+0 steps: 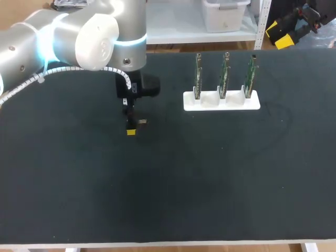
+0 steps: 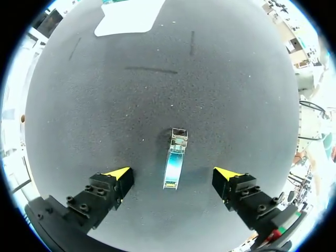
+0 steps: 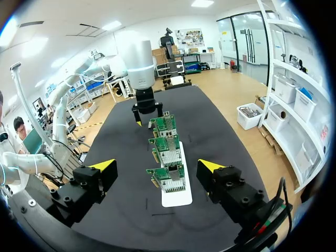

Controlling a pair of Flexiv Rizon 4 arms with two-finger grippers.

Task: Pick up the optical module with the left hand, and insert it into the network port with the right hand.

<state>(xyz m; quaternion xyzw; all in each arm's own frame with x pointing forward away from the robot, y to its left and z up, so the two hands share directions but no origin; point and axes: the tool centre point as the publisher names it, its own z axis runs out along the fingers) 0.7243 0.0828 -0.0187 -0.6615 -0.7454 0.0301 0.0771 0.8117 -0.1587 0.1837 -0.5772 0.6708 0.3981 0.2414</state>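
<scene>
Left gripper (image 2: 172, 181), released, is bracketing the optical module (image 2: 175, 160) at lower centre; seemingly light, rigid and slick, it is inviting a grasp across its long sides.

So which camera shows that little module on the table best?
The left wrist view: the module lies whole and flat, untouched, between the open fingers of the left gripper. The head view shows it only as a tiny speck beside that gripper. In the right wrist view I cannot make it out.
</scene>
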